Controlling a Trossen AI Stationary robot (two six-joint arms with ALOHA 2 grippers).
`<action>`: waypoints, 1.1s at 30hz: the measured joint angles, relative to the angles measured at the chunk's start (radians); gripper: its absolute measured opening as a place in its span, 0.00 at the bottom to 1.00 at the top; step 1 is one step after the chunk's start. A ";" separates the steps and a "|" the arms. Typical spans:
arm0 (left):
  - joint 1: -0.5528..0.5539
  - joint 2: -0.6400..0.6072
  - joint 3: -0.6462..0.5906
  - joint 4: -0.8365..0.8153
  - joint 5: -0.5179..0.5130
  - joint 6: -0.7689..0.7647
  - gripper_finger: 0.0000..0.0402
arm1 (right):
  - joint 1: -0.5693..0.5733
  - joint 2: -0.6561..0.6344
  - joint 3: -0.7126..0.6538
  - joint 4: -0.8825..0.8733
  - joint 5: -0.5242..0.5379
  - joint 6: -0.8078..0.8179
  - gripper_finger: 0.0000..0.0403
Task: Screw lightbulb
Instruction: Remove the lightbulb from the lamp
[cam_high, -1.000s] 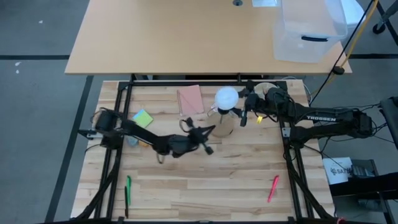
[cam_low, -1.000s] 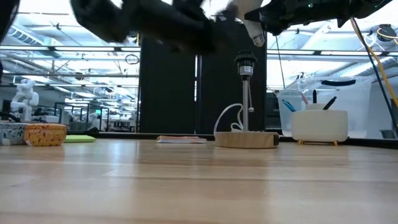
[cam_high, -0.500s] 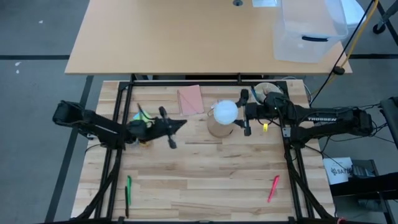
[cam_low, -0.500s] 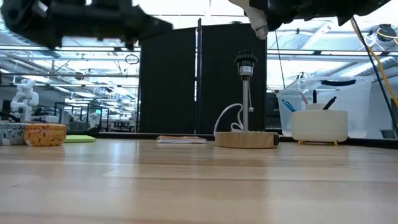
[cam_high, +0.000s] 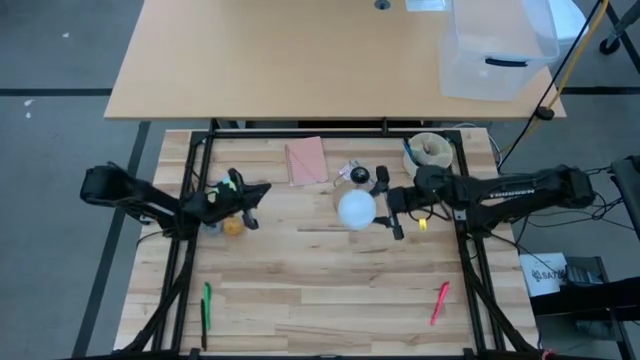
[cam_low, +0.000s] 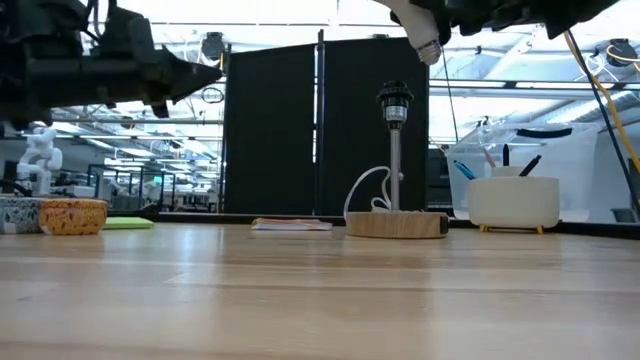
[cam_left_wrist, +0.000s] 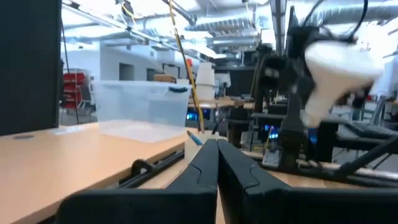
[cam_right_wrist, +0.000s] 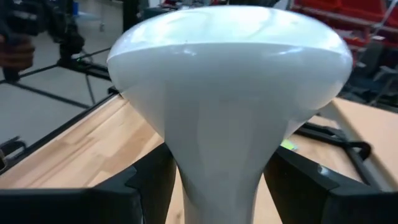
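The white lightbulb (cam_high: 357, 208) hangs in the air in my right gripper (cam_high: 384, 208), over the lamp's round wooden base (cam_low: 397, 224). The black socket (cam_low: 395, 100) stands upright on a thin post above that base, a little toward the far edge from the bulb (cam_right_wrist: 227, 74). My left gripper (cam_high: 256, 191) is shut with nothing in it. It hovers over the table's left side, well away from the lamp, and also shows in the low view (cam_low: 208, 72). My right gripper pinches the lightbulb's narrow neck (cam_right_wrist: 217, 180), below the dome, between its two fingers (cam_right_wrist: 149, 183). The fingers reach in about level from the table's right side. The bulb is lifted clear and tilted, with its dome toward the left and its screw base (cam_low: 429, 50) pointing down and right.
A pink pad (cam_high: 307, 160) and crumpled clear plastic (cam_high: 345, 170) lie at the back. A white cup with pens (cam_high: 430, 150) stands back right and a small yellow bowl (cam_high: 232, 225) on the left. A green pen (cam_high: 206, 305) and a red pen (cam_high: 438, 300) lie near the front edge.
My left gripper has drawn back from the table's middle toward its left edge, staying shut. My right gripper has swung toward the near edge with the lightbulb, which stays lifted, and the socket now shows behind it.
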 joint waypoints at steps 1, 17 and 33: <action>-0.001 -0.011 -0.001 -0.001 0.000 0.000 0.00 | 0.008 0.012 0.000 0.001 0.000 0.000 0.55; -0.035 -0.398 0.000 -0.433 -0.005 -0.003 0.00 | 0.063 0.236 -0.001 0.158 -0.001 0.025 0.49; -0.035 -0.749 0.278 -1.411 -0.033 -0.067 0.00 | 0.066 0.483 0.000 0.313 -0.031 0.111 0.49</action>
